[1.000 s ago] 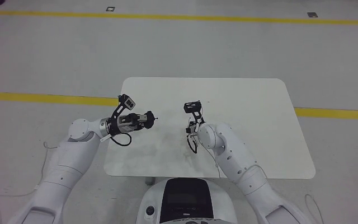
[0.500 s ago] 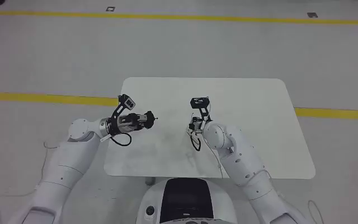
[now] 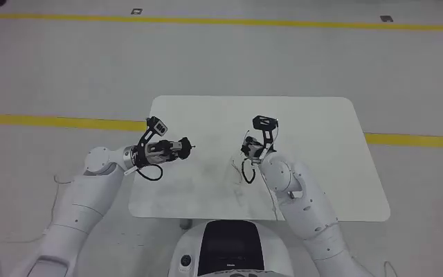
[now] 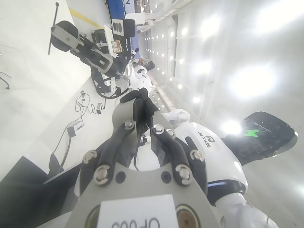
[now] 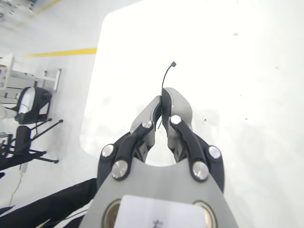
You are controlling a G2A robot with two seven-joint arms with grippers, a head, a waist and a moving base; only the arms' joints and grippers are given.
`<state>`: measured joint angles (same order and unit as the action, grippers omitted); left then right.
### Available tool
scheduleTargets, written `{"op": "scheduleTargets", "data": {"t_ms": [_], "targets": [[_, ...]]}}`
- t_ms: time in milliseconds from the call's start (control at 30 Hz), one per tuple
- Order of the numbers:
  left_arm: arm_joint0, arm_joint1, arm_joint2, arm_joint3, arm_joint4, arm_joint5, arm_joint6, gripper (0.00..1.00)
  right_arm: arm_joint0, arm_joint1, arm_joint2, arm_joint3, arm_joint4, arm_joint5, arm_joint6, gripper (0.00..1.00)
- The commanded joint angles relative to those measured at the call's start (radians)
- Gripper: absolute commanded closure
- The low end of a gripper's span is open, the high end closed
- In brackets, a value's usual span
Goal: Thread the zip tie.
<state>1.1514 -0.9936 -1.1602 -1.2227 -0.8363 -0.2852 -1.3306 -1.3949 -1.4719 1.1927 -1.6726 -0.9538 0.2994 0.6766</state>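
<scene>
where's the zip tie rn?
In the right wrist view, the black plastic zip tie is pinched in the right hand, with its head end sticking out beyond the hand above the white table.

We work with 3 cameras. The top view sits above the arms and looks straight down, far enough off to take in the whole table (image 3: 311, 138) and the floor around it. The left wrist view rides close behind the left gripper (image 4: 142, 103) and faces sideways across the room, with the right gripper (image 4: 54, 28) farther off. The right wrist view sits close behind its own gripper, tilted down at the table. Both wrist views share the zip tie (image 5: 165, 75); top and right wrist views share the table.
</scene>
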Motion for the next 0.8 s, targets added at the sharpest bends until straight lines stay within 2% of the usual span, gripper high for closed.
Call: {"op": "scheduleTargets", "data": {"t_ms": [0,100,233,267,400,533,600,767], "targets": [[0.000,0.000,0.000,0.000,0.000,0.000,0.000,1.00,-0.024,0.001,0.019,-0.021,0.056,-0.014,-0.029,1.00],[0.000,0.000,0.000,0.000,0.000,0.000,0.000,1.00,-0.055,0.003,0.050,-0.044,0.143,-0.067,-0.066,1.00],[0.000,0.000,0.000,0.000,0.000,0.000,0.000,1.00,-0.075,0.008,0.077,-0.055,0.246,-0.171,-0.087,1.00],[0.000,0.000,0.000,0.000,0.000,0.000,0.000,1.00,-0.076,0.011,0.084,-0.053,0.267,-0.213,-0.090,1.00],[0.000,0.000,0.000,0.000,0.000,0.000,0.000,1.00,-0.061,0.017,0.101,-0.024,0.342,-0.330,-0.083,1.00],[0.000,0.000,0.000,0.000,0.000,0.000,0.000,1.00,-0.018,0.022,0.106,0.031,0.441,-0.458,-0.059,1.00],[0.000,0.000,0.000,0.000,0.000,0.000,0.000,1.00,0.006,0.024,0.107,0.059,0.462,-0.488,-0.045,1.00],[0.000,0.000,0.000,0.000,0.000,0.000,0.000,1.00,0.006,0.024,0.107,0.059,0.462,-0.488,-0.045,1.00]]}}
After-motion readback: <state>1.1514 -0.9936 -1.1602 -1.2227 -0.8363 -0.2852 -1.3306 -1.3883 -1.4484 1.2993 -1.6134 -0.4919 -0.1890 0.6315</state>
